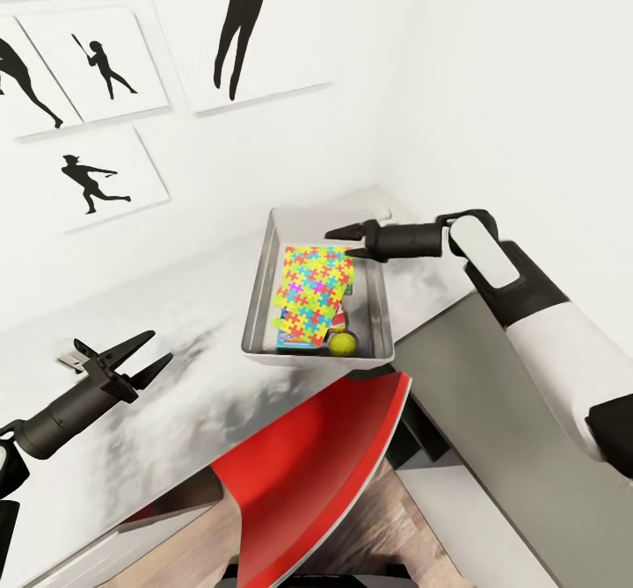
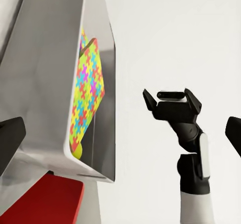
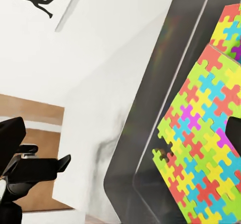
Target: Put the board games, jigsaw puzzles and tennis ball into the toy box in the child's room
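Toy box (image 1: 264, 282): on the table (image 1: 176, 324) by the corner — jigsaw puzzles (image 1: 312, 294) on top, tennis ball (image 1: 342, 343) at its near end.
Right gripper (image 1: 348, 243): fingers apart, empty, above the box — seemingly just after a release.
Left gripper (image 1: 148, 355): spread wide, idle, well aside.

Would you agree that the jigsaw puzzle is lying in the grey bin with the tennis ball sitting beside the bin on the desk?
Not quite. The jigsaw puzzle is lying in the grey bin, but the tennis ball is not on the desk beside it: it sits inside the bin, at the end nearest the robot, next to the puzzle. The head view shows this.
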Motion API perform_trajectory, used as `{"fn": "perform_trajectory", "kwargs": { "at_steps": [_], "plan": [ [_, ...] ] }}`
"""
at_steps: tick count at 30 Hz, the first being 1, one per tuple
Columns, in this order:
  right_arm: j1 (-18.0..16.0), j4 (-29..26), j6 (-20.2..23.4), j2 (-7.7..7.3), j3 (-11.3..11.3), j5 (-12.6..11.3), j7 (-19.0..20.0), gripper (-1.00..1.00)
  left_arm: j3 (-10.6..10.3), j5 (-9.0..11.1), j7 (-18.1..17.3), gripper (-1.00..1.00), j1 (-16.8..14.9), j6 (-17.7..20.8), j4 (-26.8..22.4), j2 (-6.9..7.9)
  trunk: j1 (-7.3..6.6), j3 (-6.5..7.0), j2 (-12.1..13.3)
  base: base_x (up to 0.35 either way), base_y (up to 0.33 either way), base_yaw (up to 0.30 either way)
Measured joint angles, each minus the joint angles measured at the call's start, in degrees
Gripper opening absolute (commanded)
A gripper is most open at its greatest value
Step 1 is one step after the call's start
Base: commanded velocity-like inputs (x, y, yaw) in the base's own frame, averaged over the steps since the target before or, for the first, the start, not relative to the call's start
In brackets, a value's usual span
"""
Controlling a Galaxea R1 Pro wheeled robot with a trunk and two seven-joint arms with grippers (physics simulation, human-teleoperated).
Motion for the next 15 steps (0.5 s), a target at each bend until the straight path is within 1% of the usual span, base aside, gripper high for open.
{"fn": "perform_trajectory", "kwargs": {
  "at_steps": [1, 4, 6, 7, 8, 10, 11, 13, 14, 15],
  "plan": [
    [0.8, -1.5, 0.0, -0.31, -0.6, 0.1, -0.1, 1.0, 0.0, 0.0, 0.0, 1.0, 0.0, 0.0, 0.0, -0.05, 0.0, 0.0, 0.0, 0.0, 0.0, 0.0],
    [1.6, -2.9, 0.0, -0.59, -1.3, 0.1, -0.2, 1.0, 0.0, 0.0, 0.0, 1.0, 0.0, 0.0, -0.1, -0.09, 0.0, 0.0, 0.0, 0.0, 0.0, 0.0],
    [3.0, -5.5, 0.0, -1.01, -2.7, 0.2, -0.8, 1.0, 0.0, 0.0, 0.0, 1.0, 0.0, -0.1, -0.1, -0.24, 0.0, 0.0, 0.0, 0.0, 0.0, 0.0],
    [3.0, -5.5, 0.0, -1.02, -2.7, 0.2, -0.8, 1.0, 0.0, 0.0, 0.0, 1.0, 0.0, -0.1, -0.1, -0.25, 0.0, 0.0, 0.0, -0.012, 0.0, 0.0],
    [3.7, -6.7, 0.0, -1.21, -3.4, 0.3, -1.2, 1.0, 0.0, 0.0, 0.0, 1.0, 0.0, -0.1, -0.1, -0.35, 0.0, 0.0, 0.0, -0.039, 0.0, 0.0],
    [5.2, -9.2, 0.0, -1.65, -4.7, 0.3, -2.3, 1.0, 0.0, 0.0, 0.0, 1.0, 0.0, -0.1, -0.2, -0.54, 0.01, 0.0, 0.0, -0.083, 0.0, 0.0],
    [5.2, -9.2, 0.0, -1.65, -4.8, 0.3, -2.3, 1.0, 0.0, 0.0, 0.0, 1.0, 0.0, -0.1, -0.2, -0.54, 0.01, 0.0, 0.0, -0.128, 0.0, 0.0],
    [6.7, -12.0, 0.0, -2.37, -5.9, 0.3, -3.8, 1.0, 0.0, 0.0, -0.1, 1.0, 0.0, -0.1, -0.2, -0.65, 0.02, 0.0, 0.0, -0.168, 0.0, 0.0],
    [6.7, -12.0, 0.0, -2.39, -5.9, 0.3, -3.8, 1.0, 0.0, 0.0, -0.1, 1.0, 0.0, -0.1, -0.2, -0.65, 0.02, 0.0, 0.0, -0.199, 0.0, 0.0],
    [7.5, -13.5, -0.1, -2.82, -6.3, 0.4, -4.6, 1.0, -0.1, 0.0, -0.2, 1.0, 0.0, -0.1, -0.2, -0.68, 0.02, 0.0, 0.0, -0.203, 0.0, 0.0]
  ]
}}
